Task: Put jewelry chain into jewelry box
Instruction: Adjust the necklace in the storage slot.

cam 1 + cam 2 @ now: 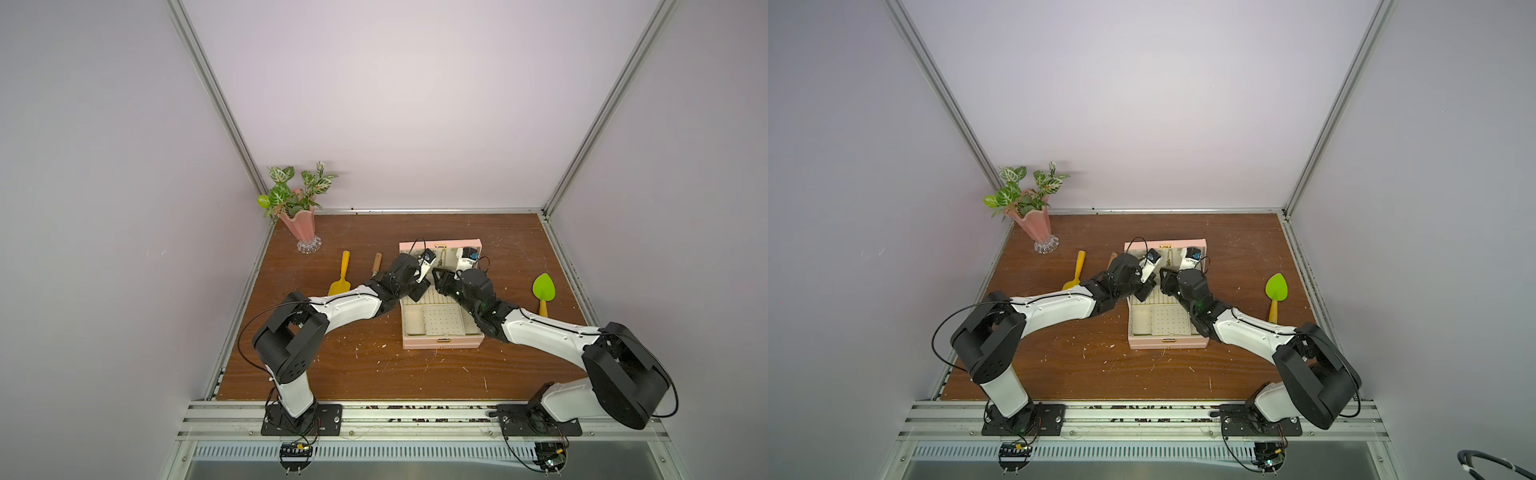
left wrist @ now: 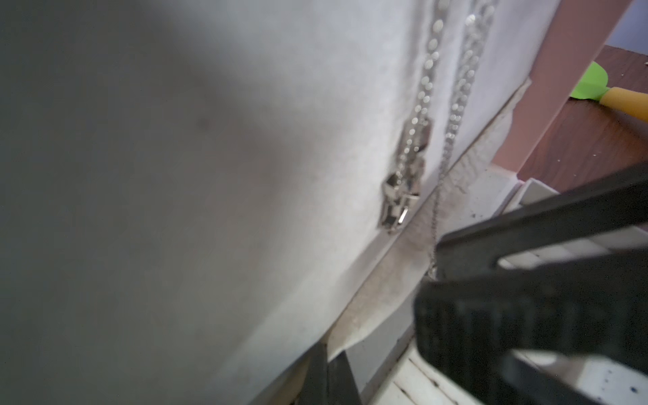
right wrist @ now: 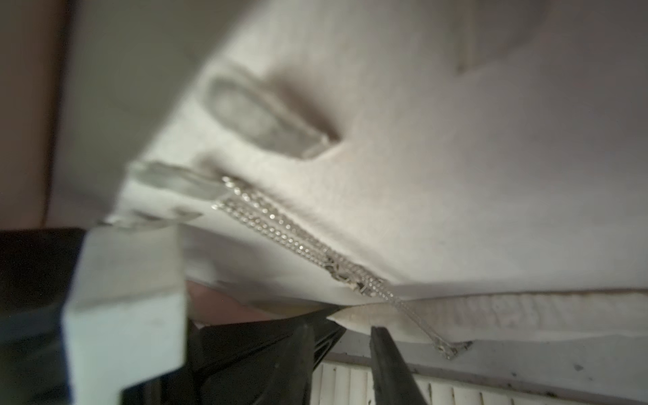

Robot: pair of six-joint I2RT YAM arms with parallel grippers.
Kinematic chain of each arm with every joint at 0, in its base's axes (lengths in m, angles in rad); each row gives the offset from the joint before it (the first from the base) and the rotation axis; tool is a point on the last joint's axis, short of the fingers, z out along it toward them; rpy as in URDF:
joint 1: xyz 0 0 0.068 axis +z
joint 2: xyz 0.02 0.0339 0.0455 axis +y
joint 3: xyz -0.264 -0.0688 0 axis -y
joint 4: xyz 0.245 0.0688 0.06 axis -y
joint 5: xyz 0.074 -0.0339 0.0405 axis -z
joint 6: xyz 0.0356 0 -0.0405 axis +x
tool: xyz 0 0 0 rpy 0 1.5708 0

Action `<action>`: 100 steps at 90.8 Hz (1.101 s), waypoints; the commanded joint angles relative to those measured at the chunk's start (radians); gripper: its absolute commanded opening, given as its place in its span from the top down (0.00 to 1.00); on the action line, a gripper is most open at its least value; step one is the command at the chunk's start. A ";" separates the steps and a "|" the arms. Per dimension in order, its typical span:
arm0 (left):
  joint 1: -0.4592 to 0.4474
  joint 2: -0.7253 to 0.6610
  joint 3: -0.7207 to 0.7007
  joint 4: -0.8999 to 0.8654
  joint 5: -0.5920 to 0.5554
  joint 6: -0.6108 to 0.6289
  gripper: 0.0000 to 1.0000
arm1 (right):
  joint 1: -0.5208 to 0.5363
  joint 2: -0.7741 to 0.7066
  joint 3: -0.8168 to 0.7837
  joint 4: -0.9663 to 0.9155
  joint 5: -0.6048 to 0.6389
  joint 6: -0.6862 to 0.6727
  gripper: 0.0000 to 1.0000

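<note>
Observed: jewelry chain [image 3: 280,224] hangs from a hook [image 3: 175,180] on the cream-lined lid [image 1: 440,243] of the open jewelry box [image 1: 440,343]. The left gripper [image 2: 328,364] is clenched near the lid. The right gripper [image 3: 342,329] has its jaws slightly parted by the chain's lower end.

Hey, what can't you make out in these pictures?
- Chain: too thin to see in both top views.
- Its upper end: cut off by the picture edge, left wrist view.
- Hook holding it: blurred, right wrist view.
- Brown tool: head under the left arm, both top views.
</note>
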 commanded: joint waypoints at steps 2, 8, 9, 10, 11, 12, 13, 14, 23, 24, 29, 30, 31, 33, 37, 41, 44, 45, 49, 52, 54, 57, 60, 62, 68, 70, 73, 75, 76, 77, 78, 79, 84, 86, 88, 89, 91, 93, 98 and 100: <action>0.005 0.004 0.025 0.020 0.054 -0.023 0.99 | 0.003 0.006 0.013 0.082 0.048 0.026 0.66; 0.005 0.003 0.023 0.020 0.055 -0.021 0.99 | 0.003 0.013 0.009 0.093 0.066 0.025 0.65; 0.005 0.003 0.023 0.021 0.056 -0.021 0.99 | 0.003 0.013 0.009 0.094 0.068 0.024 0.66; 0.005 0.003 0.022 0.022 0.056 -0.021 0.99 | 0.003 0.014 0.009 0.095 0.070 0.024 0.66; 0.005 0.003 0.022 0.022 0.056 -0.021 0.99 | 0.003 0.015 0.010 0.096 0.072 0.023 0.66; 0.005 0.003 0.022 0.022 0.056 -0.021 0.99 | 0.003 0.016 0.011 0.097 0.075 0.023 0.66; 0.005 0.003 0.022 0.023 0.057 -0.022 0.99 | 0.002 0.017 0.011 0.097 0.078 0.022 0.66; 0.005 0.003 0.022 0.024 0.057 -0.022 0.99 | 0.002 0.018 0.012 0.097 0.079 0.021 0.66; 0.004 0.003 0.020 0.024 0.064 -0.020 0.99 | 0.004 0.029 0.018 0.113 0.089 0.013 0.67; 0.005 0.003 0.020 0.024 0.064 -0.020 0.99 | 0.004 0.031 0.019 0.114 0.089 0.012 0.67; 0.005 0.001 0.020 0.025 0.066 -0.019 0.99 | 0.001 0.038 0.023 0.120 0.093 0.010 0.68; 0.005 0.001 0.020 0.024 0.067 -0.019 0.99 | 0.001 0.039 0.024 0.119 0.094 0.010 0.68; 0.005 0.000 0.019 0.024 0.066 -0.019 0.99 | 0.001 0.040 0.025 0.121 0.095 0.009 0.68; 0.005 0.000 0.018 0.024 0.066 -0.019 0.99 | 0.001 0.042 0.027 0.124 0.096 0.008 0.68; 0.005 -0.002 0.015 0.025 0.066 -0.017 0.99 | -0.001 0.047 0.031 0.125 0.101 0.003 0.68; 0.005 -0.005 0.014 0.027 0.066 -0.016 0.99 | -0.002 0.050 0.034 0.128 0.105 0.000 0.68; 0.005 -0.006 0.012 0.029 0.067 -0.017 0.99 | -0.004 0.053 0.037 0.132 0.110 -0.002 0.68; 0.005 -0.006 0.011 0.030 0.068 -0.017 0.99 | -0.005 0.054 0.038 0.132 0.111 -0.004 0.68; 0.005 -0.007 0.008 0.033 0.069 -0.018 0.99 | -0.007 0.059 0.044 0.137 0.114 -0.010 0.68; 0.005 -0.009 0.005 0.033 0.071 -0.018 0.99 | -0.009 0.065 0.050 0.140 0.113 -0.016 0.68; 0.005 -0.010 0.004 0.034 0.072 -0.017 0.99 | -0.010 0.067 0.054 0.141 0.112 -0.018 0.69; 0.005 -0.011 0.004 0.034 0.075 -0.016 0.99 | -0.012 0.071 0.061 0.142 0.111 -0.019 0.69; 0.005 -0.010 0.004 0.034 0.076 -0.015 0.99 | -0.013 0.075 0.064 0.146 0.109 -0.018 0.70; 0.005 -0.011 0.003 0.034 0.077 -0.016 0.99 | -0.015 0.078 0.066 0.150 0.108 -0.016 0.71; 0.005 -0.012 0.002 0.033 0.076 -0.013 0.99 | -0.016 0.085 0.076 0.148 0.104 -0.013 0.73; 0.005 -0.013 0.002 0.033 0.076 -0.012 0.99 | -0.017 0.085 0.080 0.146 0.102 -0.012 0.74; 0.005 -0.014 0.000 0.033 0.075 -0.013 0.99 | -0.017 0.087 0.085 0.140 0.103 -0.011 0.75; 0.005 -0.013 0.000 0.033 0.075 -0.012 0.99 | -0.016 0.088 0.089 0.137 0.104 -0.010 0.77; 0.005 -0.014 -0.001 0.033 0.076 -0.013 0.99 | -0.017 0.088 0.090 0.135 0.105 -0.010 0.77; 0.005 -0.013 -0.001 0.033 0.076 -0.013 0.99 | -0.017 0.088 0.092 0.133 0.106 -0.010 0.78; 0.005 -0.014 -0.001 0.033 0.076 -0.012 0.99 | -0.017 0.088 0.093 0.130 0.107 -0.009 0.79; 0.005 -0.014 -0.002 0.033 0.076 -0.012 0.99 | -0.017 0.087 0.094 0.128 0.108 -0.010 0.80; 0.005 -0.014 -0.002 0.034 0.076 -0.013 0.99 | -0.018 0.083 0.097 0.120 0.116 -0.009 0.82; 0.005 -0.014 -0.003 0.035 0.076 -0.014 0.99 | -0.018 0.081 0.098 0.119 0.119 -0.009 0.83; 0.005 -0.013 -0.003 0.036 0.077 -0.014 0.99 | -0.018 0.079 0.100 0.116 0.119 -0.009 0.84; 0.005 -0.014 -0.003 0.036 0.077 -0.014 0.99 | -0.018 0.079 0.100 0.114 0.120 -0.009 0.85; 0.005 -0.014 -0.004 0.037 0.076 -0.015 0.99 | -0.019 0.076 0.103 0.111 0.120 -0.010 0.86; 0.005 -0.014 -0.004 0.037 0.077 -0.014 0.99 | -0.020 0.074 0.104 0.108 0.120 -0.010 0.87; 0.005 -0.014 -0.005 0.039 0.073 -0.015 0.99 | -0.019 0.070 0.108 0.103 0.116 -0.015 0.91; 0.005 -0.013 -0.005 0.039 0.073 -0.016 0.99 | -0.020 0.068 0.111 0.102 0.113 -0.017 0.93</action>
